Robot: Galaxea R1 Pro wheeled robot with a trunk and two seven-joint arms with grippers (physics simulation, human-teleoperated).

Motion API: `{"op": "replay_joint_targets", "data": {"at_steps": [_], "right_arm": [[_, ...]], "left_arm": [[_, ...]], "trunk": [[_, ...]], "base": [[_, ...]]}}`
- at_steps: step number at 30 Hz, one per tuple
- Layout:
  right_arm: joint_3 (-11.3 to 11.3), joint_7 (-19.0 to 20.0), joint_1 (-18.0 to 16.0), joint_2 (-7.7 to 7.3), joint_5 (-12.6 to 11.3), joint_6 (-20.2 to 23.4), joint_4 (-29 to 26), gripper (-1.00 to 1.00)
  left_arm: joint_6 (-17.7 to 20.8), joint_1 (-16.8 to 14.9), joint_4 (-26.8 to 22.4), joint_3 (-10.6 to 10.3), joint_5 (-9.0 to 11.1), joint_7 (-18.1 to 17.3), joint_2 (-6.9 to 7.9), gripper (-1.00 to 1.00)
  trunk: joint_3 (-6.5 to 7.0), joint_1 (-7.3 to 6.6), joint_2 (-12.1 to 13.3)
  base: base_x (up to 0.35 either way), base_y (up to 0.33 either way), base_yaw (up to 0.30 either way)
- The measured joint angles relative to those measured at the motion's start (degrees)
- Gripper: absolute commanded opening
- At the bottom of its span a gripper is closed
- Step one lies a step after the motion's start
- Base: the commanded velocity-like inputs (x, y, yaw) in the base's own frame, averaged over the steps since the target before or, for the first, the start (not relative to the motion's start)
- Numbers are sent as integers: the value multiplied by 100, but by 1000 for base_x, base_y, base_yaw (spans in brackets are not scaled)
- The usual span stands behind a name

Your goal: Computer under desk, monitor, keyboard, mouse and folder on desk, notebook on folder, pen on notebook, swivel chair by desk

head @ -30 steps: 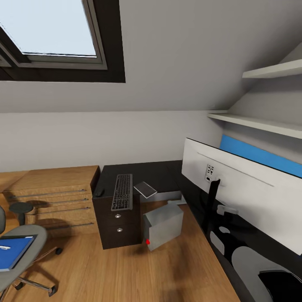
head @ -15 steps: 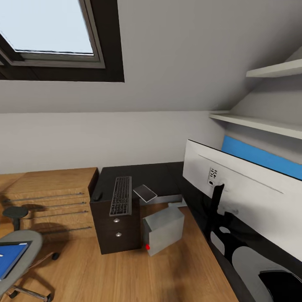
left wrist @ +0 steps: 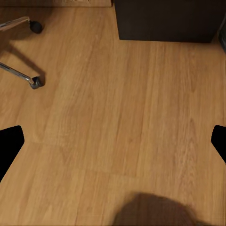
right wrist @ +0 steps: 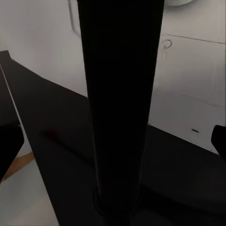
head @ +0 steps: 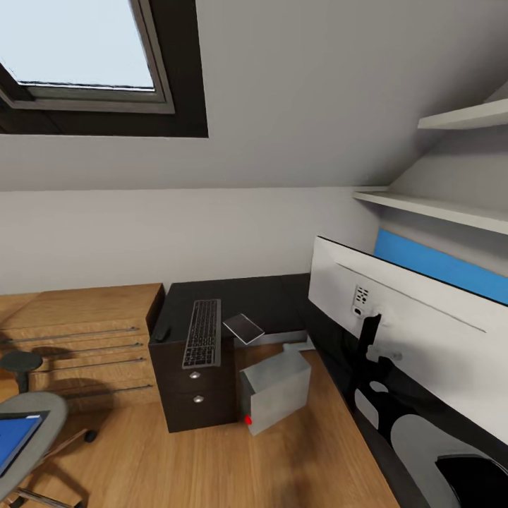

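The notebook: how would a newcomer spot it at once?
Find the black desk under the sloped wall. On it lies a long keyboard; the notebook sits just beside it, overhanging the desk edge: a small dark rectangle with a thin white edge, shorter than the keyboard.

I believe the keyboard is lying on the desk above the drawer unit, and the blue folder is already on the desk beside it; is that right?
Not quite. The keyboard does lie on the desk above the drawer unit, but the head view shows the blue folder on the swivel chair seat, not on the desk.
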Motion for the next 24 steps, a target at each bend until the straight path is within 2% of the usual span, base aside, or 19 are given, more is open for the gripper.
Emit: {"op": "replay_joint_targets", "data": {"at_steps": [12, 19, 24], "right_arm": [[-5, -7, 0, -17, -16, 5, 0, 100], [-10, -15, 0, -166, -33, 15, 0, 100], [-5, -15, 0, -176, -29, 16, 0, 100]], "left_arm": [[0, 0, 1, 0, 0, 0, 0, 100], [0, 0, 1, 0, 0, 0, 0, 100], [0, 0, 1, 0, 4, 0, 0, 100]], "trunk": [[0, 2, 1], [0, 2, 1], [0, 2, 1]], "base": [[59, 0, 0], [2, 0, 0], [0, 0, 0]]}}
